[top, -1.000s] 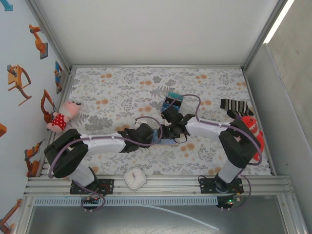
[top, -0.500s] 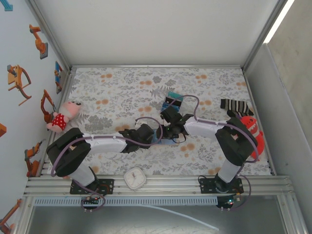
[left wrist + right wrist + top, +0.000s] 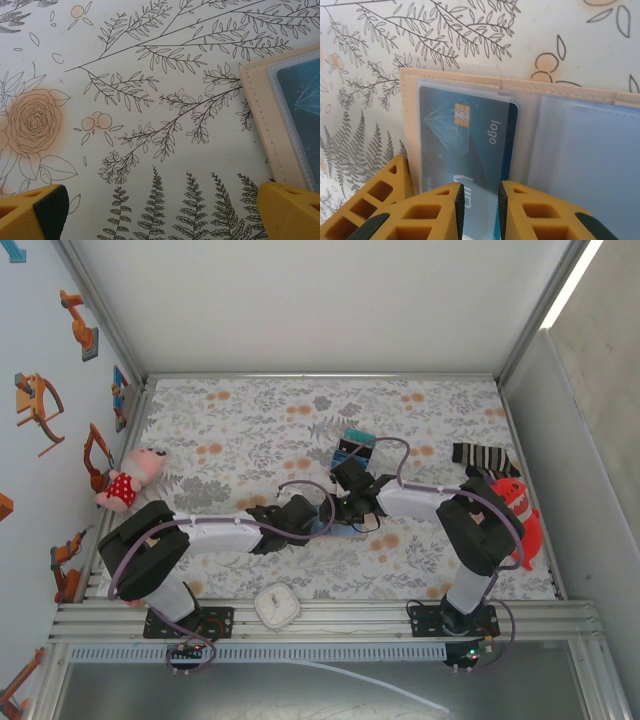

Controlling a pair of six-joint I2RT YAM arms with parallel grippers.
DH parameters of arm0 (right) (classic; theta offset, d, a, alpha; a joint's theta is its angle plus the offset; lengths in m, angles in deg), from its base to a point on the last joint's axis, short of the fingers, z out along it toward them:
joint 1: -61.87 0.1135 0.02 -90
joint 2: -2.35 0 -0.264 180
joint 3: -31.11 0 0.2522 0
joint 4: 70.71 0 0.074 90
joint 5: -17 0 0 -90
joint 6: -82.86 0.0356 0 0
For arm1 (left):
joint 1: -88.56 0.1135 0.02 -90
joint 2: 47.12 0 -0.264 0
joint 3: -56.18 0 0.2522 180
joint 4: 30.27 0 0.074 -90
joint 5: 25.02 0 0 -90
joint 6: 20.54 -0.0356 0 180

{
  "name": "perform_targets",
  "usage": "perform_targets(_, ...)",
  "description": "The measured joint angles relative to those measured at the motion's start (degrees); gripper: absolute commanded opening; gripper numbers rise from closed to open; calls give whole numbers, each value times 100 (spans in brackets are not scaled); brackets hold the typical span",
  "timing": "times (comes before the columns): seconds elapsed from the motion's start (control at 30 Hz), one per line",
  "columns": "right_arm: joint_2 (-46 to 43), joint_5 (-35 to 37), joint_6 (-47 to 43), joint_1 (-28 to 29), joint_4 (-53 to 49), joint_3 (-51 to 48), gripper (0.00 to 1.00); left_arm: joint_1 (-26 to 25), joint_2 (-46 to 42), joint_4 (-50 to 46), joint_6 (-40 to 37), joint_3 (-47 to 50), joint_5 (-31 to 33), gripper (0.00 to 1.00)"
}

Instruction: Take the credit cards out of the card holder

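The card holder (image 3: 572,132) lies under right tool (image 3: 480,195) (narrowly parted); left tool (image 3: 161,197) gapes beside it.

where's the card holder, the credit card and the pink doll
card holder (image 3: 445,78): right wrist view, on its tan stitched top edge
credit card (image 3: 472,144): right wrist view, on its dark blue face
pink doll (image 3: 147,464): top view, on its head
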Motion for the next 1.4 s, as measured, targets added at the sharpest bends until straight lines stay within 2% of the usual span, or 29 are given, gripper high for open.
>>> perform_targets(0.97,-55,109,85,-46,-177,-76,24,-28,55,-151,103,-96,81,97)
perform_targets(1.4,-68,-192,219,-155,315,-339,24,-39,153,-363,103,-258,105,97)
